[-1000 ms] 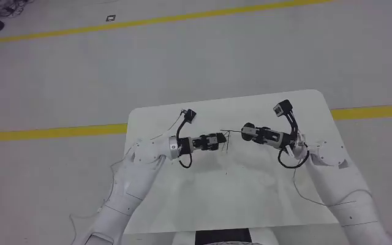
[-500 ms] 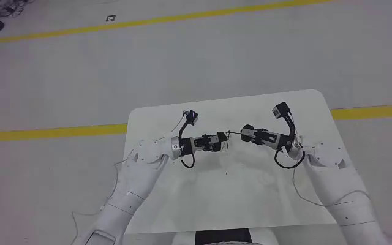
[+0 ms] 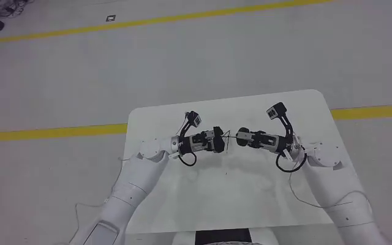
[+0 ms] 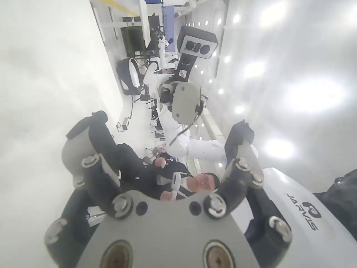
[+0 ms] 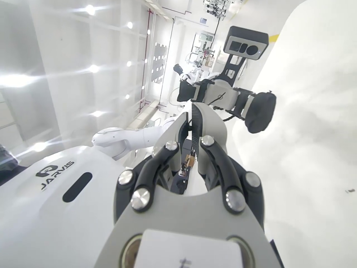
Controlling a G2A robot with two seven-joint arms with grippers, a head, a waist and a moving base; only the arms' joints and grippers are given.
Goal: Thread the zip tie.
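The zip tie [image 3: 228, 141] reads as a hair-thin dark line above the tabletop [image 3: 257, 202], between the two tool tips. The right tool [image 5: 190, 117] is pinched closed on it, its pads hiding the strap. The left tool [image 4: 167, 126] gapes wide, gripping nothing.

The table [image 3: 184, 202] is smooth, faintly glossy. The right gripper [image 5: 191, 112] has matt fingers [image 5: 213, 121], shiny metal screws [image 5: 233, 198]; the zip tie [image 3: 227, 142] seems plastic.

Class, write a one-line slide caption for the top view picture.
Left gripper and right gripper meet tip to tip over the white table, a thin black zip tie between them.
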